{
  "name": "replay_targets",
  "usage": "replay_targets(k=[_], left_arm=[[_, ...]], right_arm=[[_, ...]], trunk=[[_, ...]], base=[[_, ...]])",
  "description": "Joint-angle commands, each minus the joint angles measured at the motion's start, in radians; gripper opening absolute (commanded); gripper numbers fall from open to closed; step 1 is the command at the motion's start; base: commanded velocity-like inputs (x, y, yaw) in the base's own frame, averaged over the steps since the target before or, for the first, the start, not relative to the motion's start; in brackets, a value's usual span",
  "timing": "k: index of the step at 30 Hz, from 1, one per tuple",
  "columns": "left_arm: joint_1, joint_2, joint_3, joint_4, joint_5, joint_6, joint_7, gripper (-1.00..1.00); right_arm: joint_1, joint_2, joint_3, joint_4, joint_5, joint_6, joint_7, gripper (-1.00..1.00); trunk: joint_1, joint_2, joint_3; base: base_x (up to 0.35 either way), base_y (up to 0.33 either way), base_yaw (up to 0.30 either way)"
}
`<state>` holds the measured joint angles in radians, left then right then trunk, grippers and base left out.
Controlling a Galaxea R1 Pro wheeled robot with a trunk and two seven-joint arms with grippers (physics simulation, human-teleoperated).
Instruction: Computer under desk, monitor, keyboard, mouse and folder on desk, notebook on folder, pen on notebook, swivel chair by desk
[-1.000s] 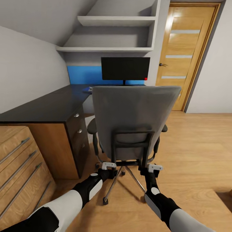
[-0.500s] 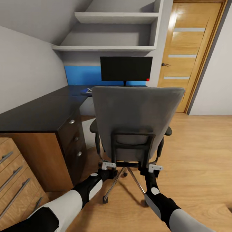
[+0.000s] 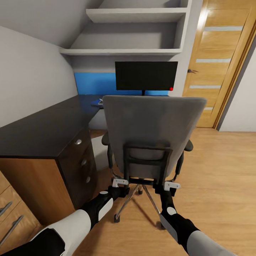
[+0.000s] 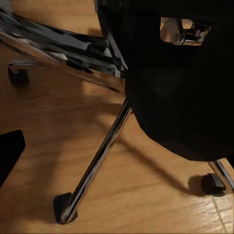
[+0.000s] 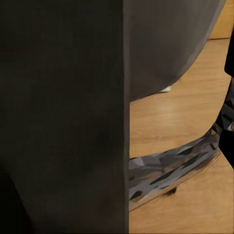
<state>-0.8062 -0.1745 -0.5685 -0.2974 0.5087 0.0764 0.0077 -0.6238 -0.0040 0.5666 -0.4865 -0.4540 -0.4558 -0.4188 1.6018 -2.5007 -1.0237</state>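
The swivel chair (image 3: 153,133) has a matt grey cloth back on a black frame, and its legs (image 4: 97,161) are shiny chromed metal with black plastic-looking casters. Beside the chair, the desk (image 3: 42,128) has a smooth, dark, slightly glossy top over warm wood-grain sides, with small shiny metal knobs (image 3: 78,141) on its drawers. The floor (image 3: 220,170) is smooth light wood with a soft sheen. The monitor (image 3: 146,75) on the desk looks matt black. The door (image 3: 220,64) beyond the chair is glossy wood.

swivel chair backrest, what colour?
Grey, on the tall padded backrest of the swivel chair with a black frame at its base; clearest in the head view.
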Motion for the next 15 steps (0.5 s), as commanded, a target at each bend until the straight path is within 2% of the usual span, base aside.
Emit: replay_targets(k=[1, 8, 15], left_arm=[[-0.001, 0.0, 0.0, 0.0, 0.002, 0.003, 0.001, 1.0], [-0.001, 0.0, -0.001, 0.0, 0.002, 0.003, 0.001, 1.0], [-0.001, 0.0, -0.002, 0.0, 0.002, 0.003, 0.0, 1.0]], right_arm=[[-0.002, -0.001, 0.009, -0.001, 0.005, -0.004, -0.006, 1.0], [-0.002, -0.001, 0.009, -0.002, 0.005, -0.004, -0.006, 1.0], [-0.002, -0.002, 0.009, -0.002, 0.005, -0.004, -0.006, 1.0]], trunk=[[0.0, 0.0, -0.001], [0.0, 0.0, -0.001], [0.0, 0.0, 0.0]], base=[[0.314, 0.0, 0.009], [0.292, -0.01, 0.002], [0.315, -0.078, -0.024]])
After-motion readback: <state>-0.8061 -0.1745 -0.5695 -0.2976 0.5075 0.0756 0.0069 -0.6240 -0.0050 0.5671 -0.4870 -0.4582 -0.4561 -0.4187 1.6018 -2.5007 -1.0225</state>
